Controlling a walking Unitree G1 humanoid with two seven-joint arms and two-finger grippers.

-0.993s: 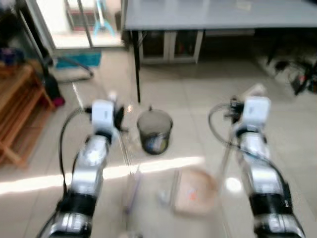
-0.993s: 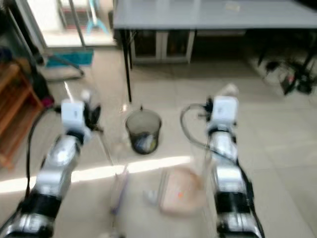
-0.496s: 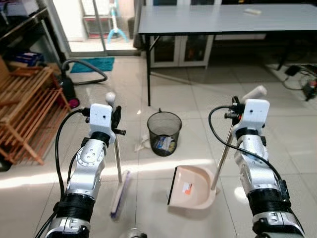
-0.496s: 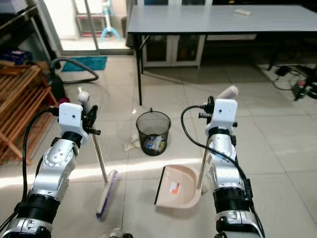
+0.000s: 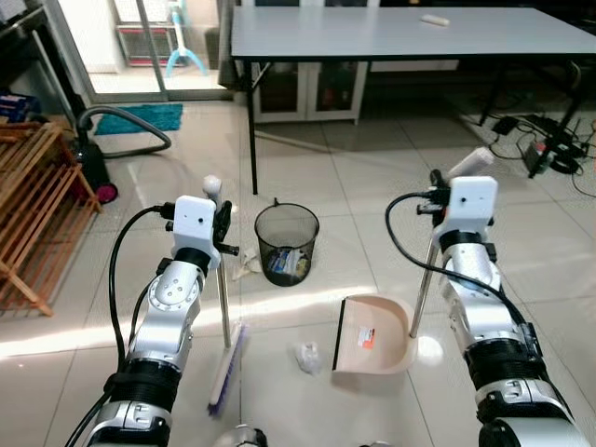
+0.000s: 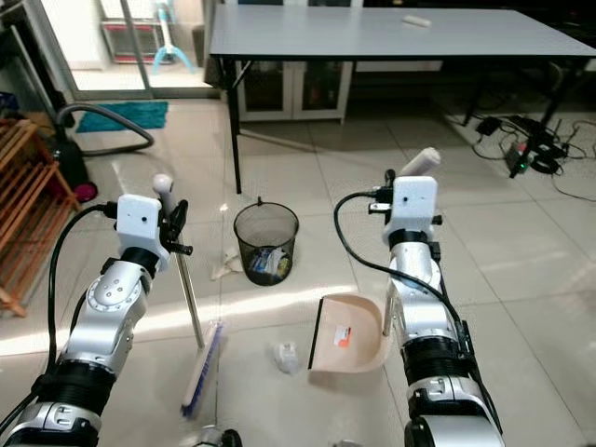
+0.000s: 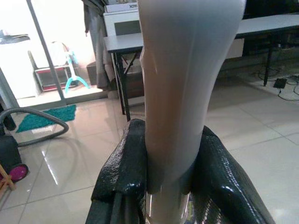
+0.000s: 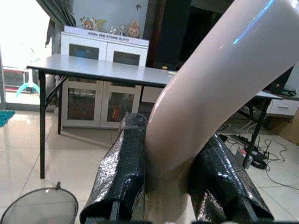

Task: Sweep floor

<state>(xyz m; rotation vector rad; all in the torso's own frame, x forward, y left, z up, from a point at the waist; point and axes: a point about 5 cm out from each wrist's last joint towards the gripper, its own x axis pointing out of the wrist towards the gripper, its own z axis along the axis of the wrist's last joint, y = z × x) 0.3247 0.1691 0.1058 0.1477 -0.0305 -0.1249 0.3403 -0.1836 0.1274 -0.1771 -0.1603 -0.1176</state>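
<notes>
With our left end effector [image 7: 170, 179] clamped on the broom [image 5: 223, 321] and right end effector [image 8: 170, 184] on the dustpan [image 5: 377, 335], we should brush the crumpled paper [image 5: 306, 356] steadily panward.

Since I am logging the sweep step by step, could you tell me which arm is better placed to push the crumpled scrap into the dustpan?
Probably the left: its gripper holds the broom, whose head rests beside the scrap; the right gripper holds the dustpan.

L claw [image 6: 173, 226] grips broom [image 6: 191, 317], R claw [image 6: 391, 200] dustpan [image 6: 348, 333] — crumpled paper [image 6: 286, 355] btwn them.
</notes>
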